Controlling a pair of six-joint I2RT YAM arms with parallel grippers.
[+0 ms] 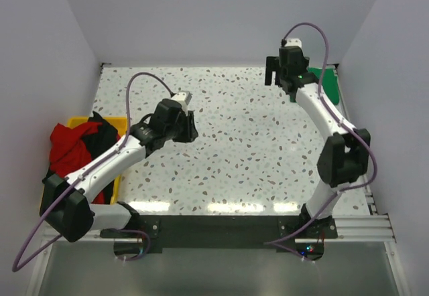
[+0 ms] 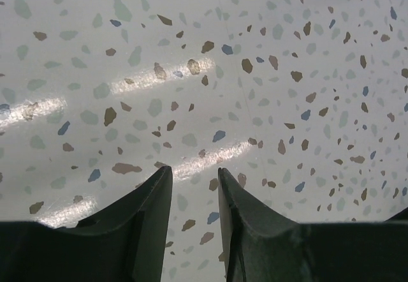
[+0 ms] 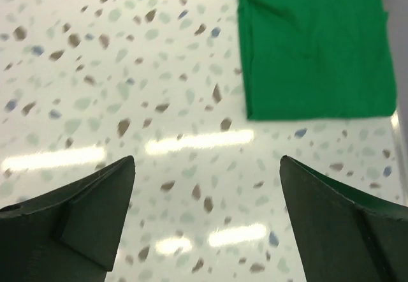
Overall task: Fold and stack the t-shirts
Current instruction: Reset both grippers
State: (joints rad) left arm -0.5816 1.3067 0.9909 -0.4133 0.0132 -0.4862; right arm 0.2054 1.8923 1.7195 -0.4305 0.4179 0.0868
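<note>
**A:** Where does the green t-shirt (image 3: 315,52) lie from the right pincer (image 3: 207,167)?

**B:** Ahead of it and off to its right-finger side, well apart. It is folded into a flat rectangle on the table (image 2: 287,103). That pincer is spread wide with nothing between its fingers.

**A:** And the left pincer (image 2: 194,173)?

**B:** Its fingers stand a narrow gap apart, pinching nothing, with only bare speckled tabletop beneath them.

**A:** The other shirts?

**B:** The red t-shirt (image 1: 67,145) and the black t-shirt (image 1: 104,130) lie bundled together in the yellow bin (image 1: 80,120). That is behind the left pincer, back along its arm and well apart from the fingers.
</note>
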